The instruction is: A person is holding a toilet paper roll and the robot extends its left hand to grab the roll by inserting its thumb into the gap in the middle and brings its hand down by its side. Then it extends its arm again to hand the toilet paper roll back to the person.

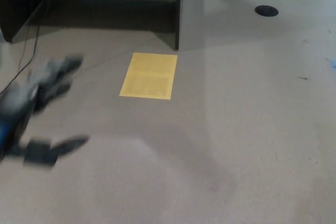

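Left hand [42, 114] — showing at the left edge of the head view as a motion-smeared dark shape, hanging above the floor [220, 145]. Fingers [55, 77] are pointing up and to the right; a separate dark digit, likely the thumb [65, 144], is jutting out lower down, well apart from them. The hand is looking spread and is holding nothing visible, though the blur is hiding finer detail.

Right hand — not showing in this view.

Toilet paper roll — not appearing anywhere in the picture; its place cannot be told.

Floor — beige, filling most of the view.

Yellow sheet [149, 75] — lying flat on the floor, right of the hand and apart from it, near the far edge.

Dark panel [178, 9] — standing upright just beyond the sheet.

Cable [27, 56] — trailing along the floor at the far left.

Black round spot [266, 10] — sitting toward the far right corner.
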Tool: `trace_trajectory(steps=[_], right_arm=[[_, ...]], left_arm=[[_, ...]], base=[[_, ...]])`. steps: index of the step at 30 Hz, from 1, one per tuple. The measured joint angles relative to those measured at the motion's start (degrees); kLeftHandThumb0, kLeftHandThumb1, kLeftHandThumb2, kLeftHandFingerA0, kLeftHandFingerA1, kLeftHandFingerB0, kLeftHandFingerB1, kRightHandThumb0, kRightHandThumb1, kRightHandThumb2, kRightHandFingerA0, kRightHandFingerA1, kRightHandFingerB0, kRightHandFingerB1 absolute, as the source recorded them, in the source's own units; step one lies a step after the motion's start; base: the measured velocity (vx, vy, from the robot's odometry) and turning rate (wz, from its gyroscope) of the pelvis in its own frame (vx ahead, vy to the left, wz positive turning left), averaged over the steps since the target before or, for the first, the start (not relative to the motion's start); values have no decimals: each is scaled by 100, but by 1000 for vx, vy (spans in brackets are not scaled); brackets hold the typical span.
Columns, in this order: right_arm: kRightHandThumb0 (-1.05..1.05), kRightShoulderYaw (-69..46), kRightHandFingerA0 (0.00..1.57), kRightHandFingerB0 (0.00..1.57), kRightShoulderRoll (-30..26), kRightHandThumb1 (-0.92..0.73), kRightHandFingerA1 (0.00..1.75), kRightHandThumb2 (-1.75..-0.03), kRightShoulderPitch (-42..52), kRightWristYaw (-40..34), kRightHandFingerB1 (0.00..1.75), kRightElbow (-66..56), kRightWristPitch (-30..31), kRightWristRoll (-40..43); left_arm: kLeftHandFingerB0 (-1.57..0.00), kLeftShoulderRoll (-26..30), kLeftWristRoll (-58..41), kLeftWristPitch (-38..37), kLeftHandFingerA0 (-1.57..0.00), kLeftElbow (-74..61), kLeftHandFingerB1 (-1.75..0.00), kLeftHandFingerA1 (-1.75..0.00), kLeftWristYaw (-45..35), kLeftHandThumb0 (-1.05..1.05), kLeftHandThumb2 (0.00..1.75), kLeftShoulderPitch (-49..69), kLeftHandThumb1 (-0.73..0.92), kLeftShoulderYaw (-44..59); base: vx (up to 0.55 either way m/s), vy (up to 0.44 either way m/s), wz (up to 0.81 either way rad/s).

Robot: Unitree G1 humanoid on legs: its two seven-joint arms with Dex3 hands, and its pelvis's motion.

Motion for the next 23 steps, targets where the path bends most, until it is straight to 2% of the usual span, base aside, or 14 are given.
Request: trace_trajectory(steps=[3,4,5,6,11,12,18,23], right_arm=[[-35,-2,69,49,0,-66,64,-59,15,0,42,1,0,1],[-41,-4,65,44,0,-54,71,-85,20,0,55,0,0,1],[-41,-5,65,44,0,-54,71,-85,26,0,55,0,0,1],[-35,-7,68,50,1,-67,65,-60,26,-1,43,-1,-2,2],[-36,-42,67,50,0,-67,63,-60,35,-4,43,-1,-3,9],[-36,-46,67,50,0,-67,67,-59,41,-6,45,-2,-5,10],[-35,-123,67,50,-3,-66,63,-59,71,-13,43,-2,-29,23],[-35,-175,69,50,-18,-65,66,-59,80,-29,44,-2,-40,23]], left_arm=[[-19,-56,8,-220,-18,751,-28,-36,152,-15,57,641,52,144],[-22,-55,14,-287,-22,986,-30,-34,204,-24,58,799,50,165],[-22,-50,26,-373,-22,1264,-30,-34,277,-24,58,971,50,174],[-22,-38,43,-455,-22,1552,-30,-35,356,-23,57,1109,50,178],[-24,-1,75,-857,-25,2816,-30,-37,717,-20,57,1547,50,178],[-30,12,77,-941,-36,3033,-31,-37,783,-16,54,1595,49,177],[-33,182,97,-1430,-35,4179,-32,-37,1119,-16,54,1654,48,158],[-33,268,109,-1911,-37,4974,-32,-37,1396,-18,55,1640,49,106]], base=[[0,0,0],[0,0,0],[0,0,0],[0,0,0],[0,0,0],[0,0,0],[0,0,0],[0,0,0]])
